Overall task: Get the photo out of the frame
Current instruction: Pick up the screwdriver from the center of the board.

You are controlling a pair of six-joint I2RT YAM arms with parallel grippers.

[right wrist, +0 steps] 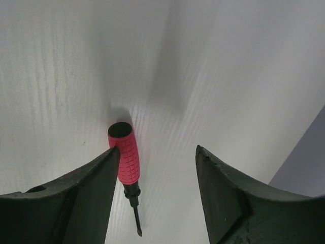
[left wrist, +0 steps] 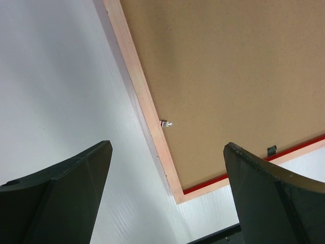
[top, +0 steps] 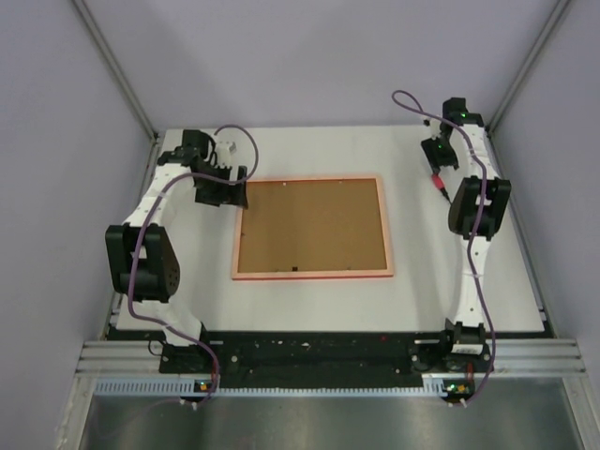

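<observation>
Face down mid table [top: 309, 314]: the frame [top: 312, 274], backing board [top: 314, 223] uppermost, photo hidden underneath. Left jaws spread above its far-left corner; right jaws parted around a screwdriver [right wrist: 125, 152] far right, not pinching. Looks light, stiff; photo likely flimsy. Release clips [left wrist: 166, 123] first, hold by edges.

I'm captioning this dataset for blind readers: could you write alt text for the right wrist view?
A red-handled screwdriver lies on the white table between the right tool's two dark fingers, close against the one on the picture's left, its tip toward the bottom edge. The jaws stand apart.
</observation>
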